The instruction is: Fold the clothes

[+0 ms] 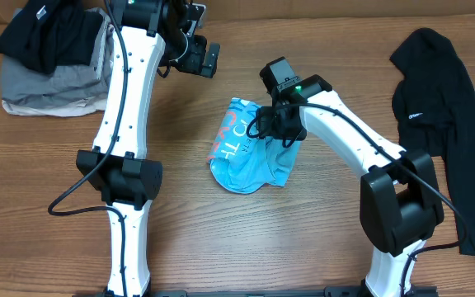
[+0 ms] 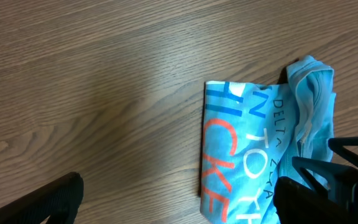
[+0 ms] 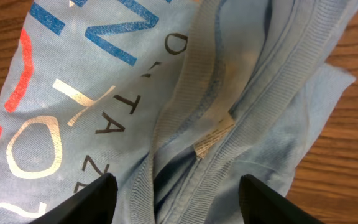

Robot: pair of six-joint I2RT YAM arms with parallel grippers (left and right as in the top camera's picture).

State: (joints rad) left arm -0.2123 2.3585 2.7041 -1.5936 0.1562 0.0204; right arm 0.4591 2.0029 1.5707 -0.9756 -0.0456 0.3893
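Note:
The light-blue T-shirt [image 1: 246, 157] with white and pinkish lettering lies crumpled and partly folded at the table's middle. It also shows in the left wrist view [image 2: 253, 155] and fills the right wrist view [image 3: 166, 106], collar and tag showing. My right gripper [image 1: 277, 124] is open, low over the shirt's collar end, fingers [image 3: 173, 199] on either side of the collar ribbing. My left gripper [image 1: 200, 54] is open and empty, raised over bare wood at the shirt's far left [image 2: 173, 199]. A black garment [image 1: 439, 124] with a small white logo lies at the right edge.
A pile of black and grey clothes [image 1: 52, 62] sits at the back left corner. Bare wooden tabletop [image 1: 246, 247] lies in front of the shirt between the two arm bases.

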